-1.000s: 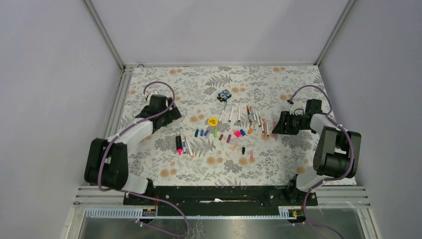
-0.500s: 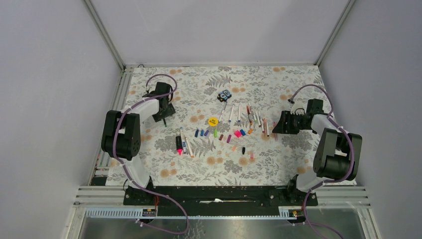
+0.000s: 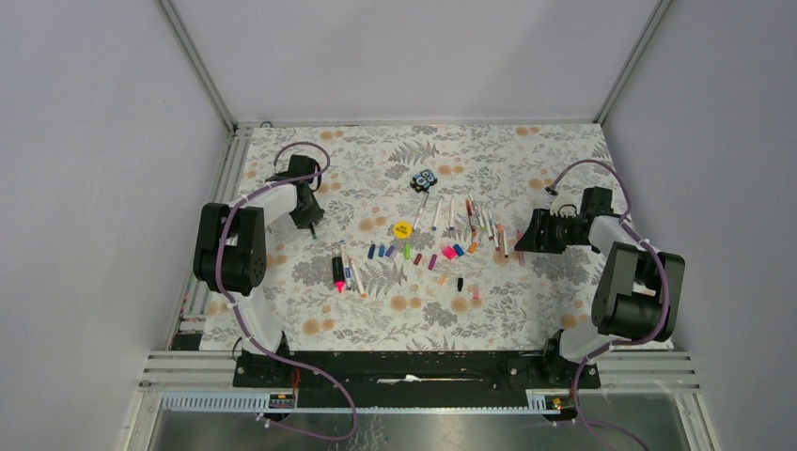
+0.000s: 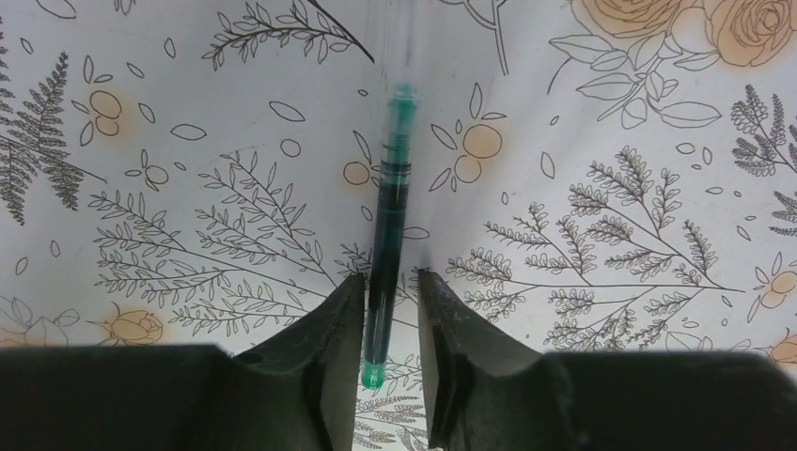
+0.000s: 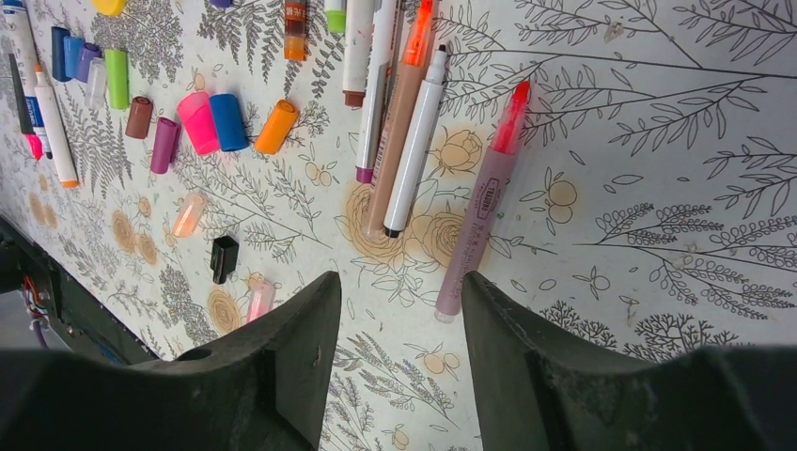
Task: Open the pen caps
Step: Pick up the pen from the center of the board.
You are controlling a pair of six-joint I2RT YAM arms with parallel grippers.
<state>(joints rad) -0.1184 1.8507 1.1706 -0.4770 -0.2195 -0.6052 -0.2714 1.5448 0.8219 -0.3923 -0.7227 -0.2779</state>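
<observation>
Floral-printed surface [image 3: 526,169] fills the cell, with grey walls around it. Most of the pens [image 3: 461,221] lie in a loose row at the middle, and a scatter of loose pen caps [image 3: 423,254] sits just nearer than them.

One green pen [image 4: 390,216] lies alone at the left, well apart from the rest. My left gripper [image 4: 390,277] is down over it, with a finger on either side of its near end. The jaws are narrow but not pinching: a sliver of surface shows between the pen and one finger.

My right gripper [image 5: 399,282] hangs spread and empty at the right end of the row, just beside a translucent pink pen [image 5: 479,216].

I judge the green pen to be light, stiff and smooth. Being round, it is likely to roll or squirt out under an off-centre squeeze. I would take it square across the barrel, low against the surface, and leave the capped end free for the other gripper to pull straight along the axis. I can see where the cap meets the barrel.
</observation>
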